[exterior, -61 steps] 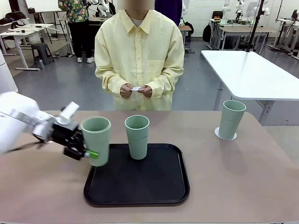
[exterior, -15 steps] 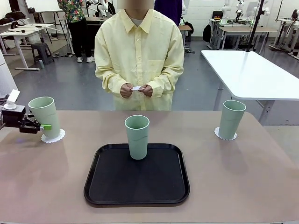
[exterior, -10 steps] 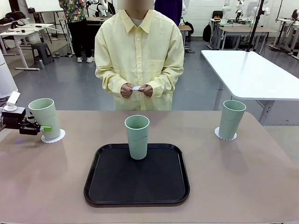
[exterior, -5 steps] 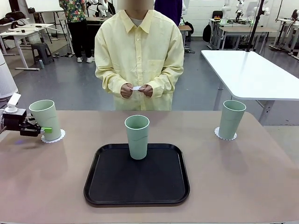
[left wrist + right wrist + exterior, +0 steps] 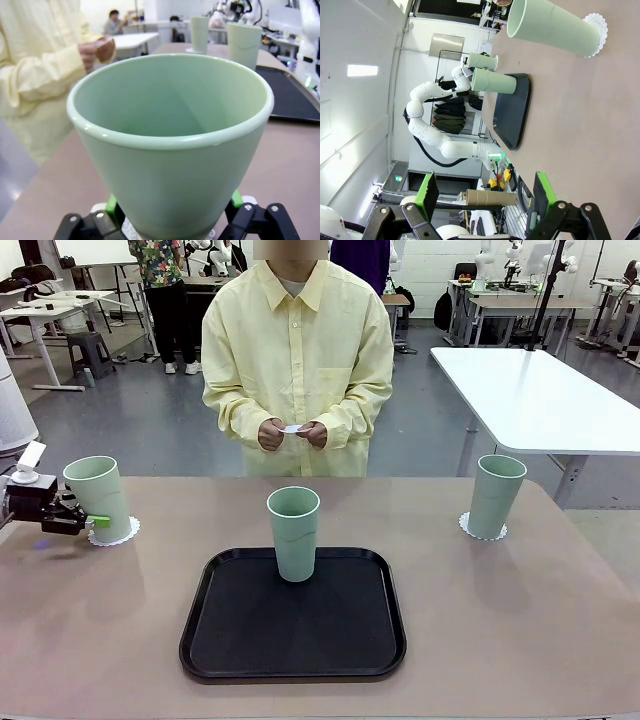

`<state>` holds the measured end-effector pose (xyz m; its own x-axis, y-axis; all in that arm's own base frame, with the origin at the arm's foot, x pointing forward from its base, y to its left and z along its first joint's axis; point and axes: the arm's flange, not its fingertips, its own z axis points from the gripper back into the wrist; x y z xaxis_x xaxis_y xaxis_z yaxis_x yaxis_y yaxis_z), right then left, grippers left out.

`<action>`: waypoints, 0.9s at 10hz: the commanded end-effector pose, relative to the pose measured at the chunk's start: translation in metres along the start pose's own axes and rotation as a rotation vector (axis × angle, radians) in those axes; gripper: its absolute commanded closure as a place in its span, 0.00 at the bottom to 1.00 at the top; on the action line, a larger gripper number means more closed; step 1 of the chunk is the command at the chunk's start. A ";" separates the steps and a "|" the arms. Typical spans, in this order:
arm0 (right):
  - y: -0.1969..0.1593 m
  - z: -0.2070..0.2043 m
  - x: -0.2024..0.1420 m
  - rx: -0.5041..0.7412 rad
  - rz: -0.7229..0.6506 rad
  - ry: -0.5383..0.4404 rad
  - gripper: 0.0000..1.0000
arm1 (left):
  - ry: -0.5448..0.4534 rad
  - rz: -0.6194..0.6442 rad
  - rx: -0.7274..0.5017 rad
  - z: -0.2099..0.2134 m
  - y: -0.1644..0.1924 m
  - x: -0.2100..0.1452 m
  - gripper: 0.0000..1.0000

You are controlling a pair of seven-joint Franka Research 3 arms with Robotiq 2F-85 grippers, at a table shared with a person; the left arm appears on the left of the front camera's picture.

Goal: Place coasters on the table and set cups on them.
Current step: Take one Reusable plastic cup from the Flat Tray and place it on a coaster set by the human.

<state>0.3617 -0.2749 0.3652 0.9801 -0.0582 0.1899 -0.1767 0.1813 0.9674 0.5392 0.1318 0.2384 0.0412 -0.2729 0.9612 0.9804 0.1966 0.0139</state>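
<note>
One cup [image 5: 98, 498] on a coaster [image 5: 128, 532] between the left fingers [image 5: 112, 206], grip or gap unclear; right fingers [image 5: 427, 192] wide, empty.

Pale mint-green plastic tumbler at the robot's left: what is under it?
A small round white lacy coaster lies under the pale mint-green tumbler; its scalloped edge shows at the base. Its middle is hidden by the tumbler.
</note>
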 end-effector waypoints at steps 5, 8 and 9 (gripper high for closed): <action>0.000 0.000 0.000 -0.003 -0.002 0.000 0.00 | 0.015 -0.014 -0.014 0.003 0.006 -0.001 0.00; 0.000 0.000 0.000 -0.003 -0.002 0.000 0.00 | 0.025 -0.008 -0.018 0.005 0.008 -0.002 0.00; 0.000 0.000 0.000 -0.003 -0.002 0.000 0.00 | 0.028 -0.004 -0.023 0.005 0.009 -0.003 0.00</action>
<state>0.3617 -0.2749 0.3652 0.9801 -0.0582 0.1899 -0.1767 0.1813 0.9674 0.5418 0.1341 0.2376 0.0394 -0.2787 0.9596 0.9807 0.1950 0.0164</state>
